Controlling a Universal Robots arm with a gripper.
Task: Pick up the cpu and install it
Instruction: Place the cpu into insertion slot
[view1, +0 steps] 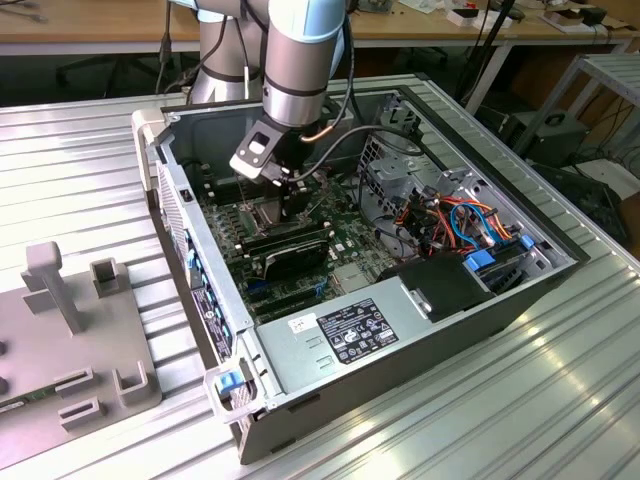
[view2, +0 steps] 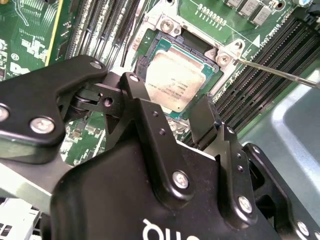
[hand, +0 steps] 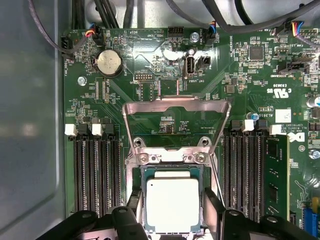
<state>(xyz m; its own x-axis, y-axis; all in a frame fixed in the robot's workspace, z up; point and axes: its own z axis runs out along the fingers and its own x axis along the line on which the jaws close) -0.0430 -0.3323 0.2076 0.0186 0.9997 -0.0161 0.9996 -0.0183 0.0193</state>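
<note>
Silver-grey metal caps the small square cpu (hand: 172, 204), which lies flat inside the dark socket on the green motherboard (hand: 150, 75). Faint grey print crosses its top in the second wrist view, too small to make out. The black two-fingered gripper (hand: 174, 199) hangs directly over it, released: one finger (hand: 136, 202) stands off each of two opposite edges of the chip, with a thin strip of socket showing between finger and chip on both sides.

The bare steel load frame (hand: 175, 107) is swung up off the socket and lies back over the board, and a thin steel lever rod (view2: 280, 72) juts out beside the socket. Banks of long black memory slots (hand: 97, 170) run close along both flanks of the socket, leaving the fingers only narrow lanes. A green memory module (hand: 276, 185) fills one outer slot. White silkscreen lettering dots the board, near a round silver coin cell (hand: 108, 62) and a small white sticker (hand: 282, 115).

In the exterior view the arm reaches down into the open grey steel computer case (view1: 200, 260), whose walls rise around the board. A power supply with a black-and-white printed label (view1: 355, 330) sits along the near wall. The case rests on a ribbed aluminium table (view1: 560, 380).
</note>
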